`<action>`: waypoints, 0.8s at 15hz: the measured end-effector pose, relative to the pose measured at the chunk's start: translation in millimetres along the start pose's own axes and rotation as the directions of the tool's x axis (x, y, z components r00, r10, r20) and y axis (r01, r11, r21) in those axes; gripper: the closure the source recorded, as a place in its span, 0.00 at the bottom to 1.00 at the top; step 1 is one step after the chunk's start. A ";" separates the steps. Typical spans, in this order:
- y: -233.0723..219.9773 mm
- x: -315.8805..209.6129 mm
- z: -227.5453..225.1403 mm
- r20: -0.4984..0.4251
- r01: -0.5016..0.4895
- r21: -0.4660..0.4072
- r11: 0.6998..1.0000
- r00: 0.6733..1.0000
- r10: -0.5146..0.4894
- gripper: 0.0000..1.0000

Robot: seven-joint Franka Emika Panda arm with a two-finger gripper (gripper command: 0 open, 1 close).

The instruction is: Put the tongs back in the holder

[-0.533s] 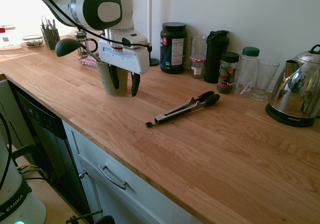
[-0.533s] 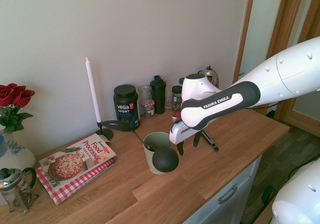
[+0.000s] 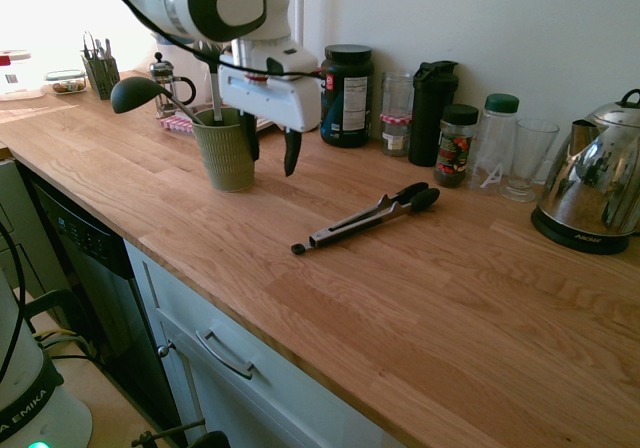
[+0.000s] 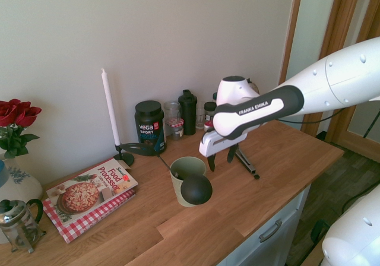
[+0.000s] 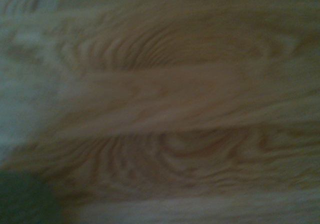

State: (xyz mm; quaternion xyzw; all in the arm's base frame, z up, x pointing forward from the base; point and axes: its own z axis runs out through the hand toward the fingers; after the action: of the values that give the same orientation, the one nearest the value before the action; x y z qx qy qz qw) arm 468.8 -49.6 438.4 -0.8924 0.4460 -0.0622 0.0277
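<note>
Slim silver tongs [image 3: 368,220], black tips

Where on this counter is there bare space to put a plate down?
Bare wood runs along the counter's front edge, in front of the tongs and the kettle. The back wall row, jars and bottles, is crowded.

Wooden butcher-block countertop [image 3: 430,298], pale plank grain; wrist view shows blurred wood and a dark green shape at the lower left. Tongs [image 3: 368,220] lie flat mid-counter, black tips toward the wall. Sage-green ribbed holder [image 3: 225,152] stands upright, black ladle [image 3: 137,92] leaning out. Along the wall: Vega tub [image 3: 346,96], small glass jar [image 3: 396,115], black shaker bottle [image 3: 432,111], spice jar [image 3: 457,145], green-capped bottle [image 3: 492,140], drinking glass [image 3: 526,158], chrome kettle [image 3: 594,181]. Far end: French press [image 4: 19,223], food processor cookbook [image 4: 92,191], white candle [image 4: 110,113] in a dark holder, dark utensil caddy [image 3: 101,71].
</note>
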 end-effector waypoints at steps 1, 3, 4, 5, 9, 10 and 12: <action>3.4 26.0 -7.7 -0.021 -0.031 0.001 1.000 0.999 0.031 0.00; 9.0 72.1 -1.9 -0.034 -0.090 -0.001 0.996 0.995 0.090 0.00; 8.7 88.4 8.2 -0.034 -0.109 -0.005 0.994 0.993 0.109 0.00; 5.6 101.2 21.2 -0.037 -0.125 -0.004 0.992 0.992 0.125 0.00; -6.7 124.3 71.9 -0.044 -0.175 -0.010 0.985 0.984 0.174 0.00; -7.4 126.2 80.5 -0.042 -0.182 -0.016 0.983 0.983 0.181 0.00; -7.4 127.5 91.7 -0.043 -0.188 -0.023 0.982 0.981 0.187 0.00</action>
State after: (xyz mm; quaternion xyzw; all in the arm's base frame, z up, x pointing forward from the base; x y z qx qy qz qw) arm 562.8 -147.6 359.4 -0.8454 0.5292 -0.0714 0.0121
